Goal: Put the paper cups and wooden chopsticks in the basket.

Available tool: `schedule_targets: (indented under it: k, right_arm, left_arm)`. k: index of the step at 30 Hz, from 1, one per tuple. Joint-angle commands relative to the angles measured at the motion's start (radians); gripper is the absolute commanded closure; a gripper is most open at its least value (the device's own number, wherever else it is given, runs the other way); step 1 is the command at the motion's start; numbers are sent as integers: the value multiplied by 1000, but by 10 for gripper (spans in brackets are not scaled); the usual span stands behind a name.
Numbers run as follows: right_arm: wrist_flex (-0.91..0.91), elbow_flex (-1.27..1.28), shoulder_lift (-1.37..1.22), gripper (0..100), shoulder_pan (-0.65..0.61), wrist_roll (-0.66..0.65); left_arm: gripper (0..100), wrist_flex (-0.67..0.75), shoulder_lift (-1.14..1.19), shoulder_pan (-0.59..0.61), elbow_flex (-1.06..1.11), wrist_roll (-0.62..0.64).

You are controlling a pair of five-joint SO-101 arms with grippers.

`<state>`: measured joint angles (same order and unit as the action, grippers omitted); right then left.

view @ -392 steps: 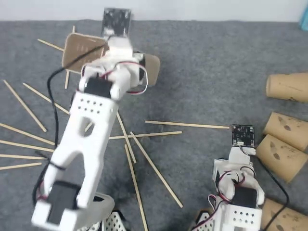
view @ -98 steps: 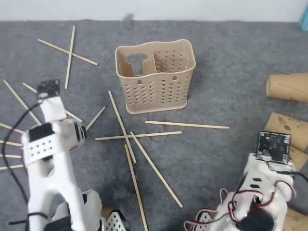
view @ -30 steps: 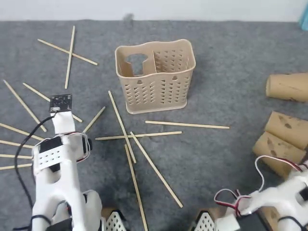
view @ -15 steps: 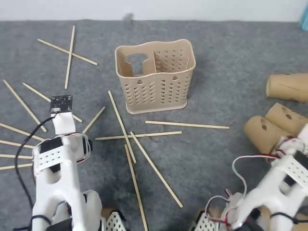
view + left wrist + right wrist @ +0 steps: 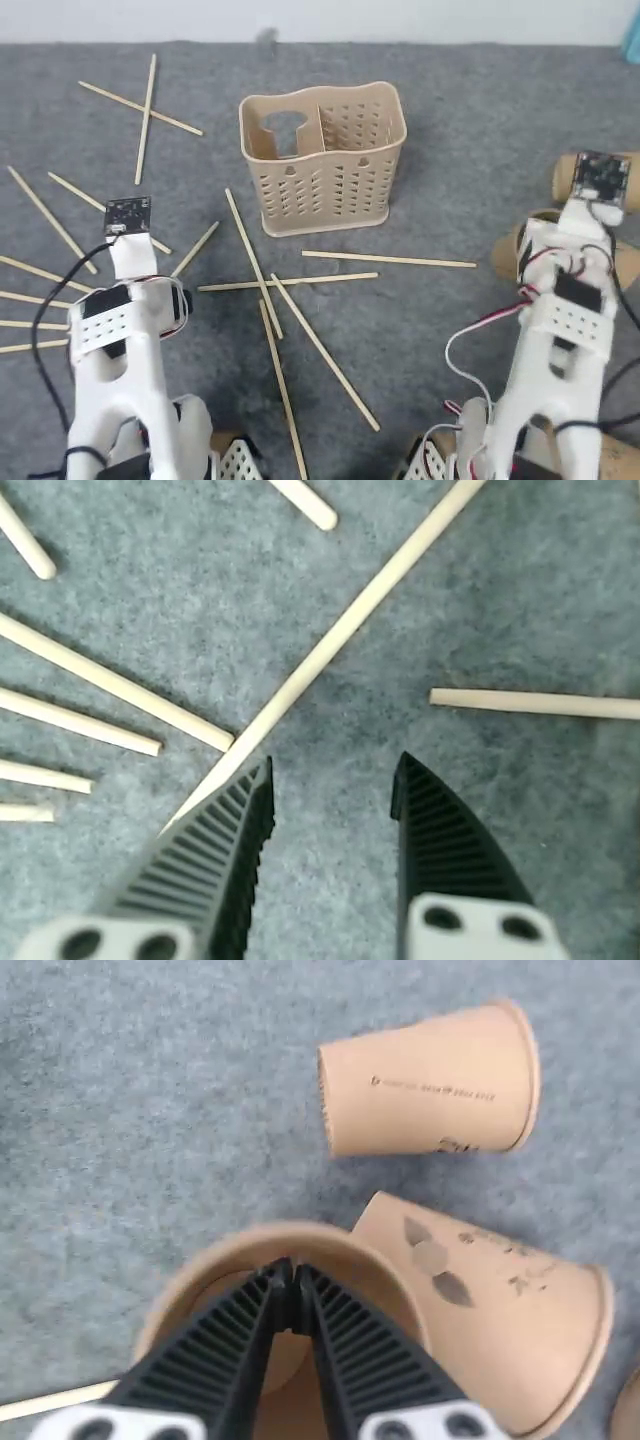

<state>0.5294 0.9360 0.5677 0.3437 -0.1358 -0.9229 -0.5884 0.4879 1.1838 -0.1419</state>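
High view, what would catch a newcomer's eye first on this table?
Wooden chopsticks lie scattered over the grey table, mostly left of and in front of the upright tan basket at the back. On the right, the right gripper is shut in the mouth of a paper cup, with two more cups lying on their sides beside it. The left gripper hangs open over chopsticks on the left.

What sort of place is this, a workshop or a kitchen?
Most likely a robot practice bench: two small white arms at a grey carpeted table, with wooden chopsticks and paper cups strewn around a basket.
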Motion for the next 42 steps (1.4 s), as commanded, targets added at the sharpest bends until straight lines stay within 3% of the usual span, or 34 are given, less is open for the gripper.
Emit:
schedule_targets:
  k: [1, 5, 11, 19, 29, 42]
  right_arm:
    - [107, -187, -114, 989, -21, 26]
    - [271, -402, -275, 977, -27, 21]
    - [670, -792, -364, 849, -27, 21]
    - [1050, -1102, -375, 847, -18, 20]
    - [964, -957, -464, 847, 41, 68]
    - [848, -956, -705, 848, 42, 115]
  left_arm:
    - [816, 20, -31, -3, -1, -9]
    - [816, 20, -31, -3, -1, -9]
    - [816, 21, -31, -3, -1, -9]
    - [816, 21, -31, -3, -1, -9]
    - [816, 21, -31, -3, -1, -9]
    - [816, 21, -31, -5, -1, -9]
